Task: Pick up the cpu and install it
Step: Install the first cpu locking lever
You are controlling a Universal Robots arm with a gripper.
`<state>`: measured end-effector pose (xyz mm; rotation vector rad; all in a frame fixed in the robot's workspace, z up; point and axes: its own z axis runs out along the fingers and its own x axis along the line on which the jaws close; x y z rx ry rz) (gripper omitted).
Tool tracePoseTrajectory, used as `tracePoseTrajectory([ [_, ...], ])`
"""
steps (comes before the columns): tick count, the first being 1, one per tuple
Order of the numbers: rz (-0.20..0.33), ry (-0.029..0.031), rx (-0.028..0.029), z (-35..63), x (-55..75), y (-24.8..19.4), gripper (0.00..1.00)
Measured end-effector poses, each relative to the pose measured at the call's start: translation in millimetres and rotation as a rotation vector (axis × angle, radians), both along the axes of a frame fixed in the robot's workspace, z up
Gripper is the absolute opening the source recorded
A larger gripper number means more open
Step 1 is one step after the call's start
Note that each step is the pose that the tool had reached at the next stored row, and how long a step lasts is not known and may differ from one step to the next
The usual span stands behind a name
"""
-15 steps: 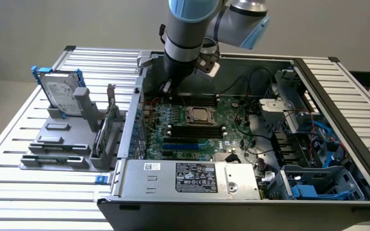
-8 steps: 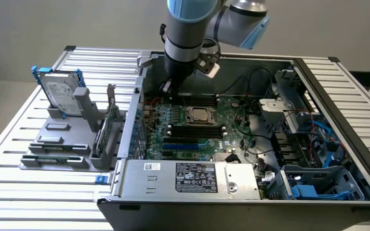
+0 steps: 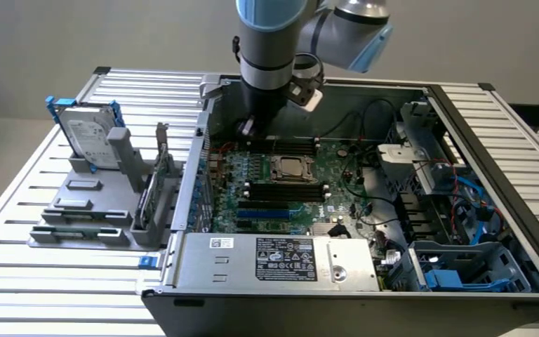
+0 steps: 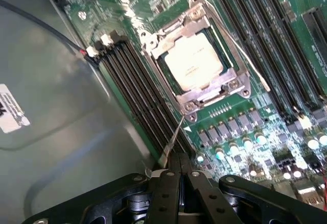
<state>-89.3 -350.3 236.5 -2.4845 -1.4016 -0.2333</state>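
One job here: keep the shut, empty gripper [image 4: 179, 164] steady just beside the lever [image 4: 173, 137] and ease slowly, clear of the cpu [image 4: 191, 66] lying in the socket [image 4: 232, 80].

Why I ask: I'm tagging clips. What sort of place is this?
Probably a robotics lab's PC-assembly bench: an open computer case on a slatted aluminium table, a robot arm above its motherboard.

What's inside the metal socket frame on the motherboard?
The cpu, plain silver top showing, lies inside the socket frame, which borders it all round. Whatever lies beneath the chip is covered.
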Motion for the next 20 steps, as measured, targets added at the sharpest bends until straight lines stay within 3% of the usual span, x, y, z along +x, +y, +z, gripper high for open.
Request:
tracePoseTrajectory([
  [5, -0.007, -0.0595, -0.0007, -0.1, 2.5, 1.0, 0.11],
  [6, -0.009, -0.0666, -0.0006, -0.3, 3.3, 1.1, 0.11],
  [8, -0.014, -0.0695, -0.0009, -2.5, 5.2, 1.1, 0.11],
  [16, -0.027, -0.0695, -0.002, -15.1, 10.9, 1.4, 0.11],
  [20, -0.034, -0.0695, -0.0075, -18.3, 11.7, 1.8, 0.11],
])
